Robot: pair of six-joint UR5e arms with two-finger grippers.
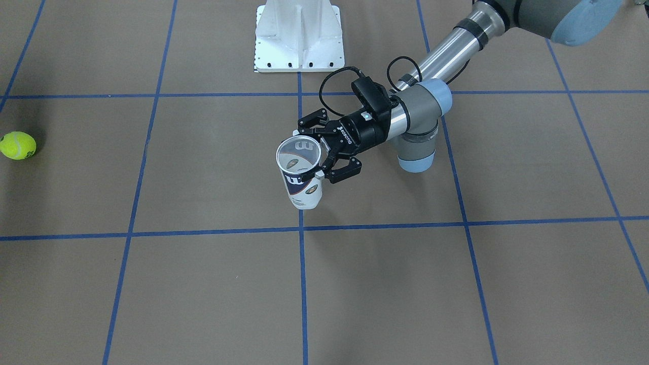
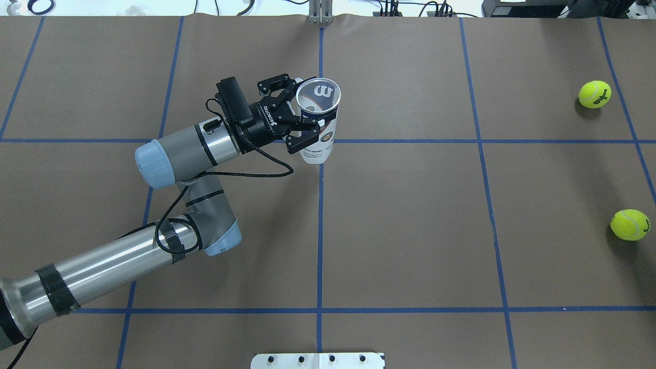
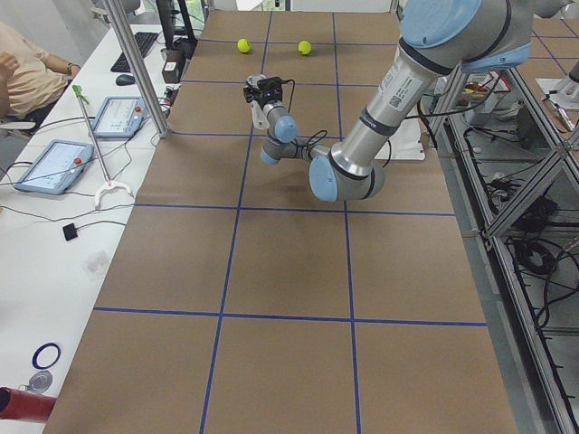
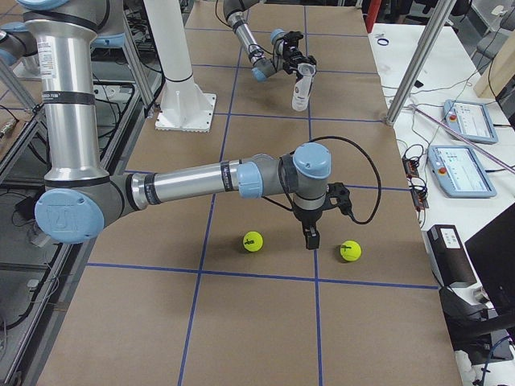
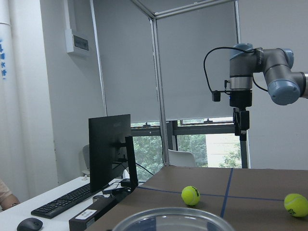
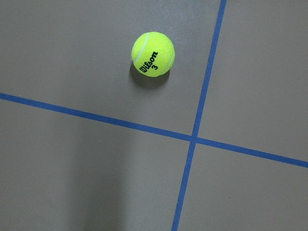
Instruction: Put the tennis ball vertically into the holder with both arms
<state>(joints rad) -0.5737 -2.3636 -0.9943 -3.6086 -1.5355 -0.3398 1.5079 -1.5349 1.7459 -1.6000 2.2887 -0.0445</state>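
The holder (image 1: 300, 175) is a clear can with a white and navy label. It is held upright in the air, mouth up, near the table's middle, and also shows in the overhead view (image 2: 319, 120). My left gripper (image 1: 310, 153) is shut on it just below the rim. Two tennis balls (image 2: 594, 94) (image 2: 629, 224) lie far off on the table's right side. My right gripper (image 4: 310, 237) points down above the table between them (image 4: 253, 241) (image 4: 349, 251). I cannot tell whether it is open or shut. The right wrist view shows one ball (image 6: 153, 53) below it.
The white pedestal base (image 1: 299, 35) stands at the robot's side of the table. Blue tape lines cross the brown table (image 2: 410, 230). Tablets and a person (image 3: 27, 72) are beyond the far edge.
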